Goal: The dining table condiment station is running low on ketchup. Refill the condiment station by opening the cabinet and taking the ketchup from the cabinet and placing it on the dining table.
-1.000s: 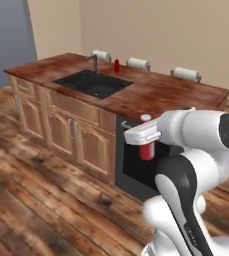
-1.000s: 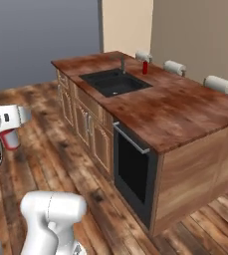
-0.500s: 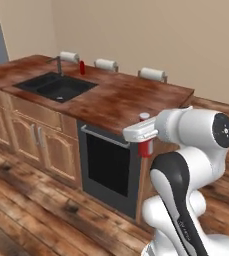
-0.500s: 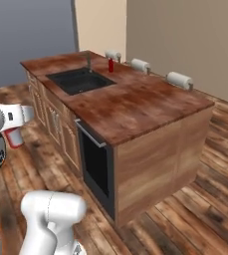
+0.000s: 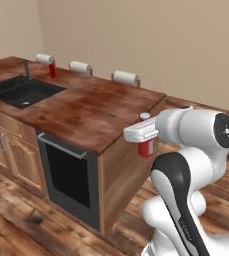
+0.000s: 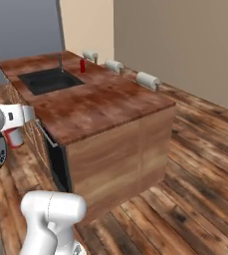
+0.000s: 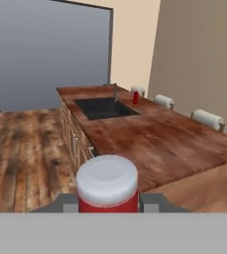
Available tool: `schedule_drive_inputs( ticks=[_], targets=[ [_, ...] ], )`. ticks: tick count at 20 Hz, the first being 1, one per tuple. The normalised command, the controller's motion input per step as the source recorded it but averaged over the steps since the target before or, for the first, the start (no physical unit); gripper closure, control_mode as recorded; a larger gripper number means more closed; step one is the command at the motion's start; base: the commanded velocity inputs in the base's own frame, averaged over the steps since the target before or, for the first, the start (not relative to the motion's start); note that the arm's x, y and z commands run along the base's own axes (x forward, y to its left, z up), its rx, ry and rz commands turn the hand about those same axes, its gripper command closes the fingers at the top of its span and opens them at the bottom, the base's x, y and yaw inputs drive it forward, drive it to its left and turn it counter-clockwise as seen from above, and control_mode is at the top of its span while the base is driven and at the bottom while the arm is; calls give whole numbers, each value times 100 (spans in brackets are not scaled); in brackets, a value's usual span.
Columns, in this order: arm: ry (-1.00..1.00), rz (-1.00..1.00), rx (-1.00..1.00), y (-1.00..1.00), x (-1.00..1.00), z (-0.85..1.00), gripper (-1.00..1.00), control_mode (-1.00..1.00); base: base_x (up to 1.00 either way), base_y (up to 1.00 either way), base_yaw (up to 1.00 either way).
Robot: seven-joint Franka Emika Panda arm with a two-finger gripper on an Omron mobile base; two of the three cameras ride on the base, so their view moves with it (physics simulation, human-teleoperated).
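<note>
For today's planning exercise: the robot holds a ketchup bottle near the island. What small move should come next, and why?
Probably keep driving the base to the right, around the table's end, with the ketchup held. The end effector grips it upright, beside the table's corner and off its edge, not yet above the wood. The bare top near that corner offers a place to set it down.

My gripper is smooth white plastic with a faint sheen, and between its fingers the ketchup shows a glossy red body under a matt white cap. Across the middle of the frame, the dining table wears a dark reddish-brown wood top, mottled and softly polished; its sides are lighter, smooth-grained wood. The sink at upper left looks matt black. The floor is streaky, worn-looking wood planks.
</note>
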Motion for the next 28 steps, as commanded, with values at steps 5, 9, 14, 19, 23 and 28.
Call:
schedule_drive_inputs(
  ticks=[5, 9, 14, 19, 23, 28],
  targets=[
    [0, 0, 0, 0, 0, 0, 100, 100, 52, -100, 4],
    [0, 0, 0, 0, 0, 0, 100, 100, 63, -100, 10],
    [0, 0, 0, 0, 0, 0, 100, 100, 63, -100, 13],
    [0, 0, 0, 0, 0, 0, 100, 100, 65, -100, 16],
    [0, 0, 0, 0, 0, 0, 100, 100, 54, -100, 19],
    [0, 0, 0, 0, 0, 0, 100, 100, 58, -100, 19]
  ],
)
